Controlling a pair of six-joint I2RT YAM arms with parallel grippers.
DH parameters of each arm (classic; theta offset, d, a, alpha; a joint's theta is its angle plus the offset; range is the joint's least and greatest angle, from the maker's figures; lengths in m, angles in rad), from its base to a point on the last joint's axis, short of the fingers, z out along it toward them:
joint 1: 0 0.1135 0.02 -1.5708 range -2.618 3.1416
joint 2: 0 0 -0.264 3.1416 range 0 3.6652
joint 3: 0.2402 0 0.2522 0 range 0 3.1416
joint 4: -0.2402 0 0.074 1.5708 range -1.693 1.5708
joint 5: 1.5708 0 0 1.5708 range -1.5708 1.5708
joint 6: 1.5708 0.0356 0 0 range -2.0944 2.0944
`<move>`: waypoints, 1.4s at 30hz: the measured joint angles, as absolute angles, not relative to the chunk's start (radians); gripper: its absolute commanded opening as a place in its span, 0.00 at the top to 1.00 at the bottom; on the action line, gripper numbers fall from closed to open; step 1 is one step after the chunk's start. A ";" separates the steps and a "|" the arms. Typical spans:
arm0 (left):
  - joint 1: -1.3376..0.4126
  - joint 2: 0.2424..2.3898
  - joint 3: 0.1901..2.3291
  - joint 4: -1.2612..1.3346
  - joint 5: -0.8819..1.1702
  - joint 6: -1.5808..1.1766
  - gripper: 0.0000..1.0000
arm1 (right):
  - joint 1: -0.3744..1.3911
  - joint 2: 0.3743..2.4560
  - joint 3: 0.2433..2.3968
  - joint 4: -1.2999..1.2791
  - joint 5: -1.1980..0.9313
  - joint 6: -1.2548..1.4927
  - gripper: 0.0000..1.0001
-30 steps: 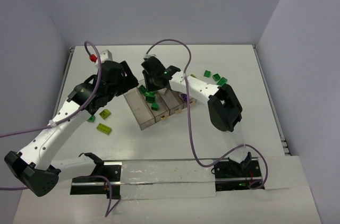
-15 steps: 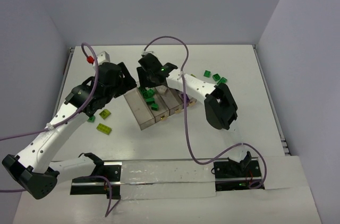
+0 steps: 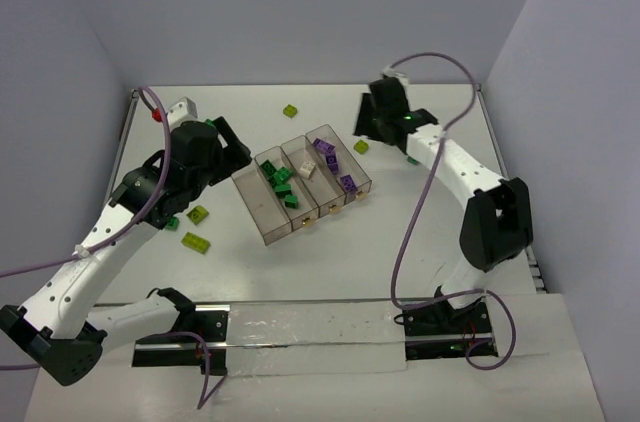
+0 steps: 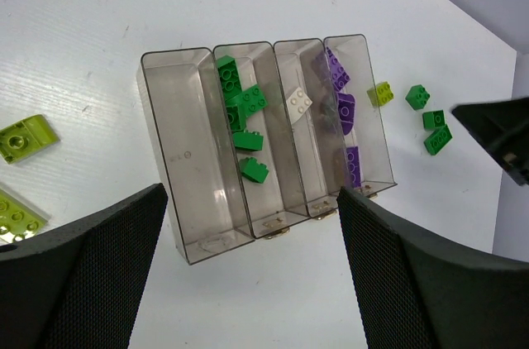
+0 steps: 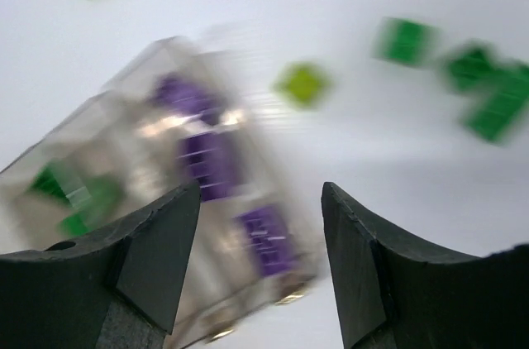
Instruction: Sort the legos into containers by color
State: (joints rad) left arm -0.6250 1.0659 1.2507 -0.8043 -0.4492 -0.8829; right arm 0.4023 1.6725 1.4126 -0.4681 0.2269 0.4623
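Observation:
The containers, a smoky clear tray (image 3: 262, 214) of four compartments, sit mid-table. The leftmost compartment (image 4: 186, 167) is empty, then come dark green legos (image 4: 240, 109), a white lego (image 4: 299, 101) and purple legos (image 4: 340, 105). Loose yellow-green legos (image 3: 361, 146) (image 3: 290, 111) (image 3: 197, 214) and dark green legos (image 4: 417, 97) lie around the tray. My left gripper (image 3: 232, 142) (image 4: 252, 225) hangs open and empty by the tray's left side. My right gripper (image 3: 372, 124) (image 5: 260, 217) is open and empty above the table, right of the tray. Its wrist view is motion-blurred and shows the purple legos (image 5: 211, 159).
More yellow-green bricks (image 3: 196, 242) and a dark green one (image 3: 172, 224) lie left of the tray, under the left arm. White walls close in the table's back and sides. Cables loop over both arms.
My right gripper has opened and swung from above the tray to the back right. My left arm has drawn back a little to the left.

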 measured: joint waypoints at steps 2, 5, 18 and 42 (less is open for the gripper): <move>-0.625 1.067 1.251 -0.804 -0.449 -0.883 0.08 | 0.297 1.646 1.332 -0.445 0.225 0.474 0.29; -0.625 1.068 1.251 -0.803 -0.449 -0.882 0.08 | 0.190 1.648 1.254 -0.445 0.225 0.481 0.28; -0.625 1.084 1.251 -0.799 -0.448 -0.879 0.08 | 0.041 1.796 1.244 -0.437 0.224 0.493 0.32; -0.625 1.126 1.251 -0.796 -0.438 -0.871 0.08 | 0.036 1.973 1.352 -0.442 0.183 0.438 0.37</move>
